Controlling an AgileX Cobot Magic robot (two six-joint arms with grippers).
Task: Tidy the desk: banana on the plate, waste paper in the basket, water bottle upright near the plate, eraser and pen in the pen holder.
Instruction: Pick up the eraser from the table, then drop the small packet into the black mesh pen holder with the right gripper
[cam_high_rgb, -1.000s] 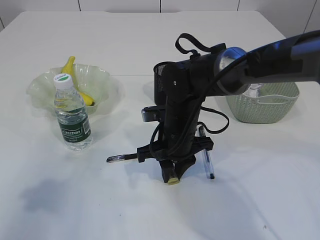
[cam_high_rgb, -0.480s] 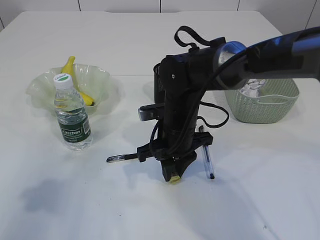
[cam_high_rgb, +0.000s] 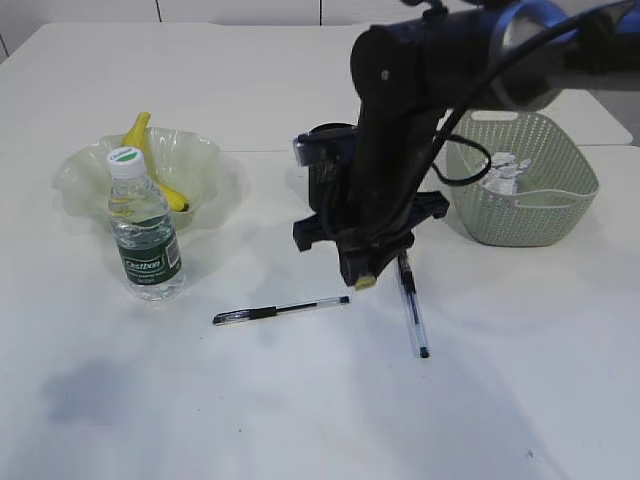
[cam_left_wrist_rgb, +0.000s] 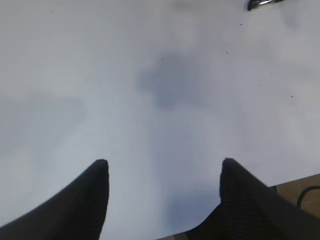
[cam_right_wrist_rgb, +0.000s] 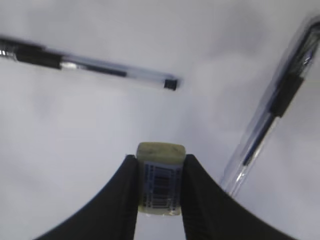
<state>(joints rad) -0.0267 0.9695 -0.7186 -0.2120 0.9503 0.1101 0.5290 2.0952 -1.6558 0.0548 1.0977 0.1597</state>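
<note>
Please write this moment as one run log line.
right gripper: shut on eraser, above table | left gripper: open | two pens: on table

- White table (cam_high_rgb: 300, 400) carries everything
- Two pens lie flat on it: one pen (cam_right_wrist_rgb: 95, 67) beyond the right fingers (cam_right_wrist_rgb: 122, 195), toward their left; the other pen (cam_right_wrist_rgb: 275, 105) off to their right
- Further out stand a water bottle (cam_high_rgb: 143, 228), plate (cam_high_rgb: 205, 165), basket (cam_high_rgb: 525, 215) and pen holder (cam_high_rgb: 322, 160)

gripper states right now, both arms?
left gripper: open, nothing between the fingers, bare table below.
right gripper: shut on the eraser, lifted above the table.
</note>
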